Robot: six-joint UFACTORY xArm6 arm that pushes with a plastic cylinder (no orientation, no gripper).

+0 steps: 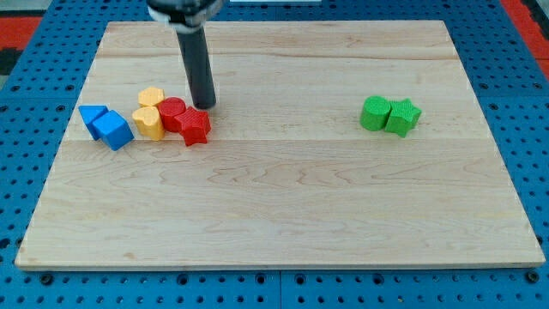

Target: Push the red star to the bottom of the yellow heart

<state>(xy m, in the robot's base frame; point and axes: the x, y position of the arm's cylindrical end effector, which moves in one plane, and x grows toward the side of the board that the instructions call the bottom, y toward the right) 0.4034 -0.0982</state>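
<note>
On a wooden counter (283,206), the red star (196,127) sits right of the yellow heart (147,122), a red round block (173,112) between them. My tip (204,106), a bare rod with no fingers, seems to touch the star's upper edge. Push the star down first, then leftward under the heart.

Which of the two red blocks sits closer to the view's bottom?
The red star. It lies lower and further right than the red round block, which it touches; my tip stands just above it.
</note>
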